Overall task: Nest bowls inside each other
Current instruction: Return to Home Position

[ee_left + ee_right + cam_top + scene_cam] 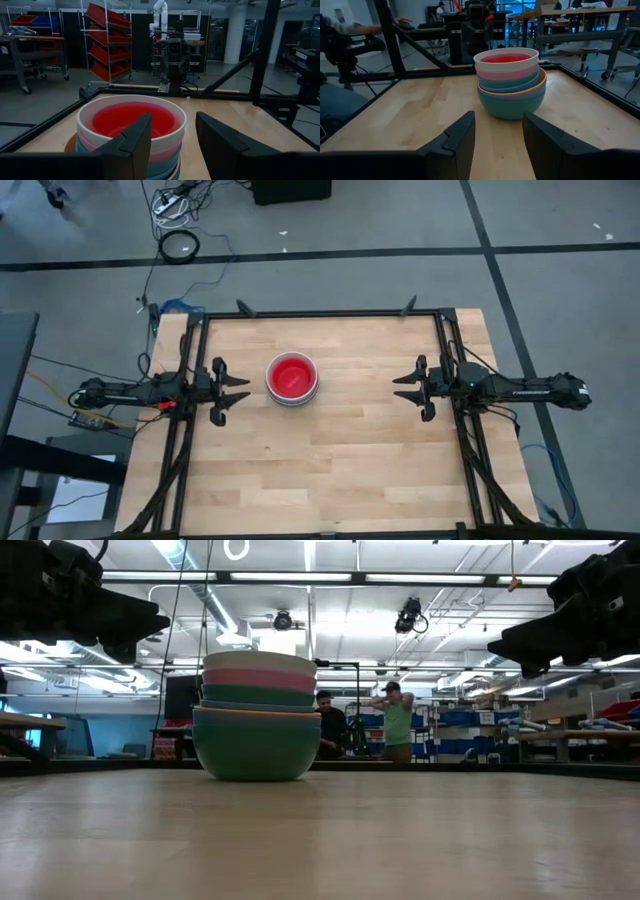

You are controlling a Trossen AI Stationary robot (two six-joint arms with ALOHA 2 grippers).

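High, stack: nested bowls (292, 379) on worktop (330, 470), left of centre, red bowl innermost.
High, arms: left pincer (245, 389) near the stack, not touching; right pincer (397, 387) well apart; both part open, empty.
High, step: homing, prob. nearly done. Best to pull straight back, no swing twd stack.
Low, stack: teal base, then blue, orange rim, teal, pink, white; sits upright. Both pincers hang above rim height.
Low, bkgd: two people (397, 720) far behind.
L wrist: pincer part open, stack just ahead; should back off level so the white rim isn't clipped.
R wrist: pincer part open, stack farther off, path clear.
Writing: none legible in any view.
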